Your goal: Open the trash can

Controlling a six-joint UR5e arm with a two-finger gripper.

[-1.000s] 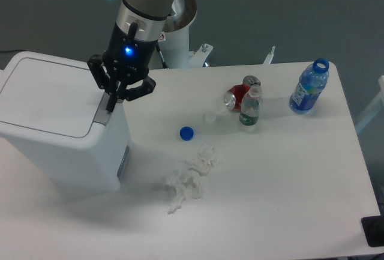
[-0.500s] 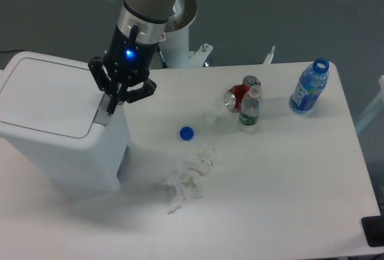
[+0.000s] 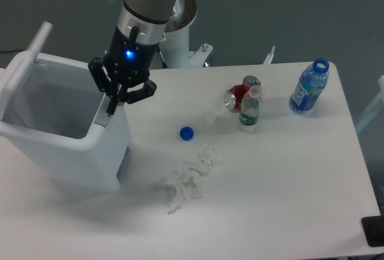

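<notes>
Trash can (image 3: 72,152) stands at the table's (image 3: 288,200) left edge, lid (image 3: 27,62) raised upright at its far left side, interior exposed. Gripper (image 3: 111,108) sits over the can's right rim at the grey tab; fingers pressed together. Right of the can: blue cap (image 3: 186,133), crumpled tissue (image 3: 191,177), red can (image 3: 239,95), two bottles (image 3: 250,108), with bare surface toward the front edge.

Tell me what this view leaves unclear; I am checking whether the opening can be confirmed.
- Trash can bottom: hidden by its own walls.
- Lid: raised, blurred, partly cut by the left edge.
- Push-button tab: covered by the gripper.
</notes>
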